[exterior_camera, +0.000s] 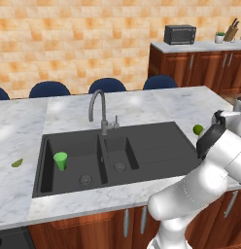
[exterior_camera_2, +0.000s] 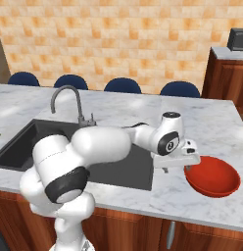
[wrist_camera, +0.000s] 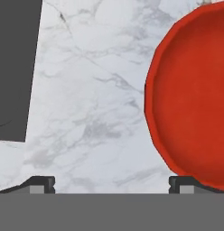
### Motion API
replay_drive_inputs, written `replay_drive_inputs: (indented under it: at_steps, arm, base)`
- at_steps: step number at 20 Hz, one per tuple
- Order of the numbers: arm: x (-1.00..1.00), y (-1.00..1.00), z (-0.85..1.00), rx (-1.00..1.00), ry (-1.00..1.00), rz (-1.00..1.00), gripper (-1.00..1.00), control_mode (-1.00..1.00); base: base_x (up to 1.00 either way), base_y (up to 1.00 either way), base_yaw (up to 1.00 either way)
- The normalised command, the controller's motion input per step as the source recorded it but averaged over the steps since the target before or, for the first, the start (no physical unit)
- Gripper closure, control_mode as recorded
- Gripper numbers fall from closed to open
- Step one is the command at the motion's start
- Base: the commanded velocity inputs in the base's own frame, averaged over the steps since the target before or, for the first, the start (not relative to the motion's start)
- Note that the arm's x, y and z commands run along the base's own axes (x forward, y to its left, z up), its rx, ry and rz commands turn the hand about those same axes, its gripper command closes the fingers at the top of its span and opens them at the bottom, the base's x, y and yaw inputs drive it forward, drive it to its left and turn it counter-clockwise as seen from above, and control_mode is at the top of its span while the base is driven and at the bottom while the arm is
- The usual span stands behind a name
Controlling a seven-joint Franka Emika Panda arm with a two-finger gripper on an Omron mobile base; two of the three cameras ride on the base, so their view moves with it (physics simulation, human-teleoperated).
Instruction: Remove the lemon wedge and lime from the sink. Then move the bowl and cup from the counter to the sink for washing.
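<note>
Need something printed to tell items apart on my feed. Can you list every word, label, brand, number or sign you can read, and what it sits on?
None readable.
Red bowl: plain, no print.
Green cup in the sink: plain.
Lime and lemon wedge on the counter: no marks.
Microwave on the far counter: any panel text too small to read.
Faucet: no brand visible.

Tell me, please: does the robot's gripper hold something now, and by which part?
Nothing is held. The gripper stands open over the white-grey marble counter, and the wide shallow red bowl lies beside it; one finger tip is near its rim.
</note>
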Motion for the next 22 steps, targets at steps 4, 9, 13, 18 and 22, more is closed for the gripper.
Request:
replay_drive_inputs:
  at_steps: [4, 9, 13, 18, 22]
  arm:
    - [0.29, -0.29, -0.18, 0.00, 0.00, 0.00, -1.00, -1.00]
    - [0.28, -0.24, -0.18, 0.00, 0.00, 0.00, -1.00, -1.00]
    - [0.28, -0.17, -0.21, 0.00, 0.00, 0.00, -1.00, -1.00]
    - [0.24, -0.17, -0.20, 0.00, 0.00, 0.00, -1.00, -1.00]
    - [0.24, -0.22, -0.19, 0.00, 0.01, 0.00, -1.00, -1.00]
  base:
    - [0.00, 0.00, 0.00]
    - [0.00, 0.00, 0.00]
    - [0.00, 0.00, 0.00]
    - [0.00, 0.00, 0.00]
    - [0.00, 0.00, 0.00]
